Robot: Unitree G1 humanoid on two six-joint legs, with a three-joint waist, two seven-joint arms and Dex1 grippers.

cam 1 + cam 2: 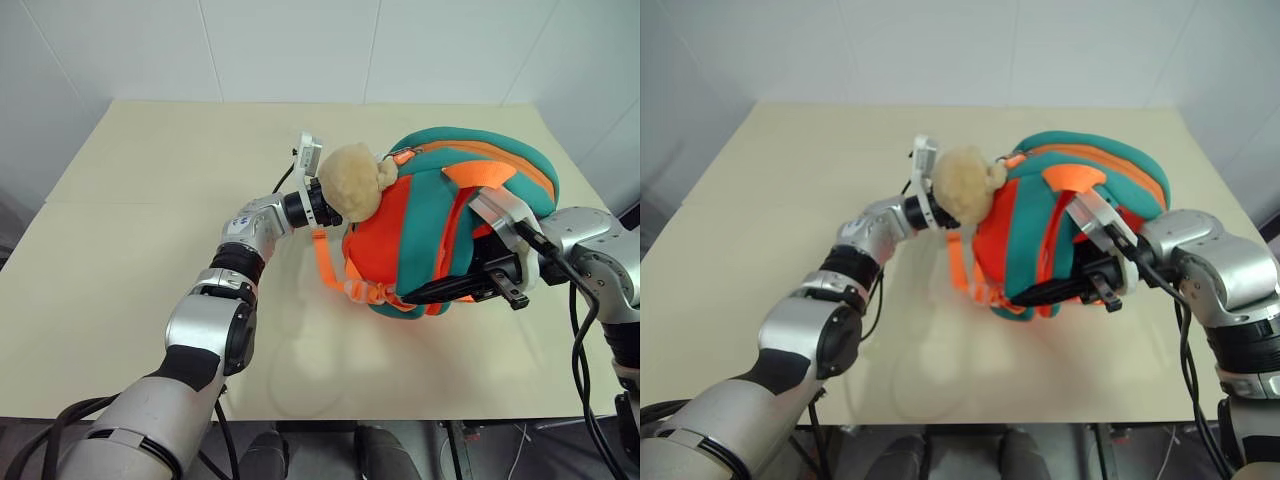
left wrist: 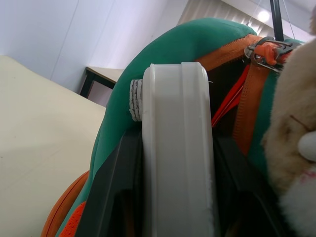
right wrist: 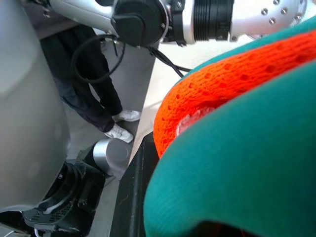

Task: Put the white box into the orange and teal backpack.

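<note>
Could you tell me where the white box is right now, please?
The white box is clamped edge-on between the left gripper's jaws, beside the tan plush toy, right at the orange and teal backpack.

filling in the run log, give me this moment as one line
left gripper: shut on white box, at backpack opening | right gripper: shut on orange and teal backpack, holding it off the table

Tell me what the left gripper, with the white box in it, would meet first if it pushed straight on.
Probably the orange and teal backpack: seen along the left gripper, the white box points at its teal top by the dark opening; depth is unclear.
</note>
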